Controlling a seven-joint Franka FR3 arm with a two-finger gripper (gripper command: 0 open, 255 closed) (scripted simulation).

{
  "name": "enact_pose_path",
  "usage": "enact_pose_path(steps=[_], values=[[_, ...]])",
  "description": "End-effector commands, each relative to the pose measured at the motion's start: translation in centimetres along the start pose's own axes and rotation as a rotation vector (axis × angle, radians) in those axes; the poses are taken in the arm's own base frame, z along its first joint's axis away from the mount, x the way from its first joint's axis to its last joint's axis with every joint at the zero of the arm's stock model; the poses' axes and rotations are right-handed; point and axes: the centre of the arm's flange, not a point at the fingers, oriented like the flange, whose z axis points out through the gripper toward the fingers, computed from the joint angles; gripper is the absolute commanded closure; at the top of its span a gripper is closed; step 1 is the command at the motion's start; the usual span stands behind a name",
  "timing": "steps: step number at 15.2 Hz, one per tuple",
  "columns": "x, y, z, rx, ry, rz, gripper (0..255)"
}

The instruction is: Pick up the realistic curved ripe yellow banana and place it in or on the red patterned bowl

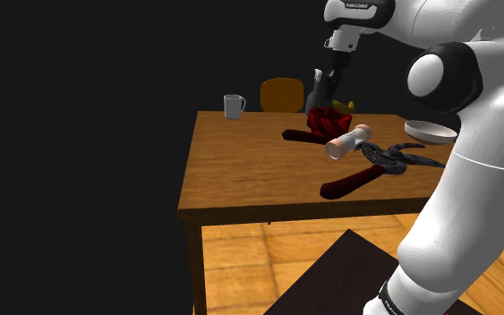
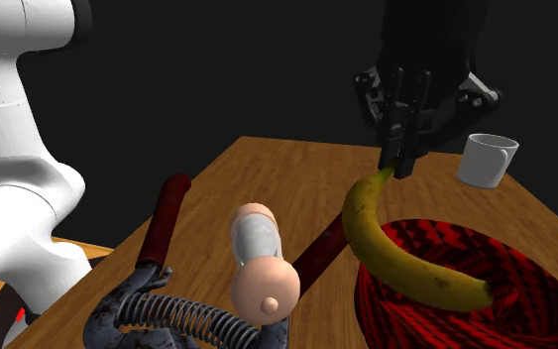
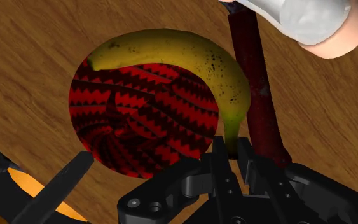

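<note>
From the shoulder view I start at the table's [image 1: 241, 170] far left corner, where a white mug [image 1: 234, 106] stands upright, well apart from the other things. Just past it, behind the far edge, an orange chair back [image 1: 282, 95] shows against the black area.

Further along the far edge sits the bowl [image 1: 328, 121], red with a black zigzag pattern. My gripper [image 2: 401, 164] hangs above it, pointing down. Its fingers are closed narrow and pinch the stem end of the banana [image 2: 395, 260]. The banana is yellow with brown speckles. It curves down from the claw and across the bowl's rim, its free end over the patterned inside. I cannot tell whether that end rests on the bowl.

Just beside the bowl, toward the table's middle, lies a tool [image 1: 353, 182] with two long dark-red handles and a grey coil spring. One handle runs close along the bowl's side. A short cylinder [image 1: 348, 141], white with peach ends, lies between the handles.

At the right edge a shallow white dish [image 1: 431, 131] sits partly behind the arm.
</note>
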Motion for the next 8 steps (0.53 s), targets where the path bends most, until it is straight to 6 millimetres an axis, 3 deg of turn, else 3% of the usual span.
enact_pose_path(steps=[1, 8], values=[[-0.3, 3.2, -0.1, -0.001, 0.000, -0.003, 255], [-0.4, 3.3, 3.6, -0.001, 0.000, -0.003, 255]])
